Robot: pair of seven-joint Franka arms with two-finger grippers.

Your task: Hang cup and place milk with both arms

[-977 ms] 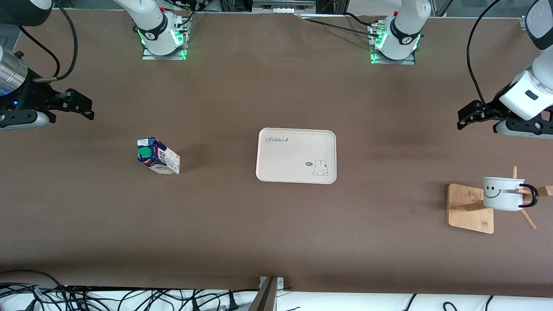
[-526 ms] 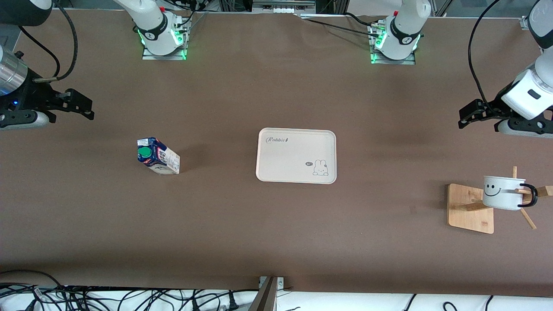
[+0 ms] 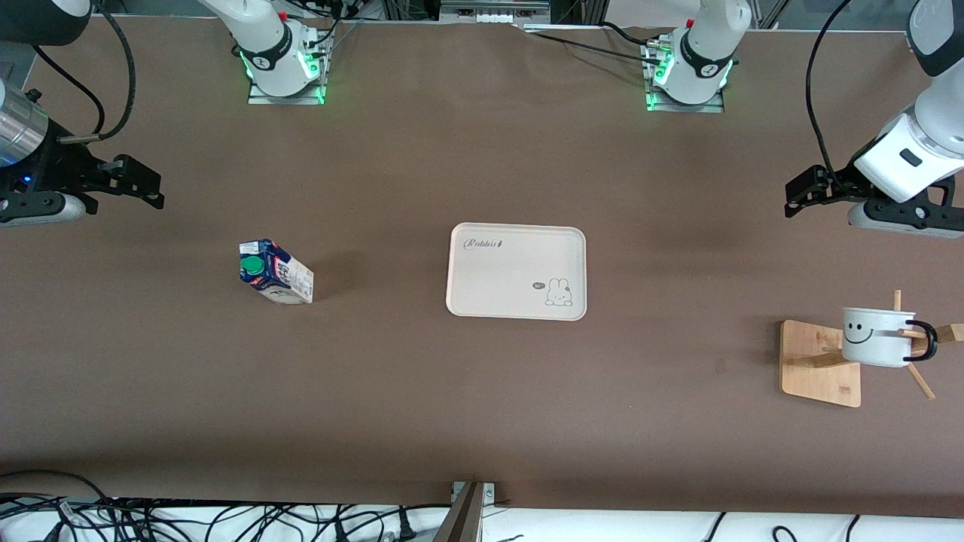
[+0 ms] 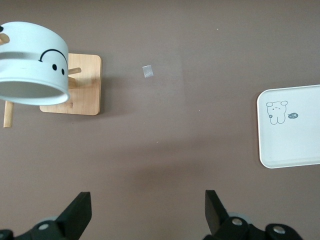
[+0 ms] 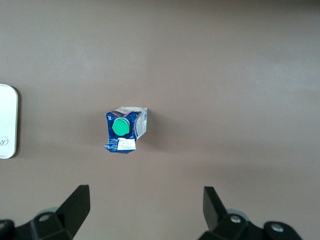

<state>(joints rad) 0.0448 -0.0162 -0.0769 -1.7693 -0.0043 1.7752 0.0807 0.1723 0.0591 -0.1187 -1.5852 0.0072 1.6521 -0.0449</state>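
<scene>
The cup (image 3: 877, 339), white with a black smiley, hangs by its black handle on a peg of the wooden rack (image 3: 817, 361) at the left arm's end of the table. It also shows in the left wrist view (image 4: 32, 65), with the rack's base (image 4: 82, 85) beside it. The milk (image 3: 275, 272) stands on the table toward the right arm's end and shows in the right wrist view (image 5: 125, 131). My left gripper (image 3: 797, 197) (image 4: 147, 210) is open and empty in the air, apart from the rack. My right gripper (image 3: 154, 188) is open and empty, apart from the milk (image 5: 145, 205).
A cream tray (image 3: 516, 271) with a rabbit drawing lies empty at the table's middle; it also shows in the left wrist view (image 4: 290, 140) and the right wrist view (image 5: 7, 120). A small pale mark (image 4: 147, 71) is on the table near the rack. Cables lie along the near edge (image 3: 226, 519).
My left gripper has drifted a little away from the rack, toward the robots' bases and the table's middle. The right arm, the cup and the milk have not moved.
</scene>
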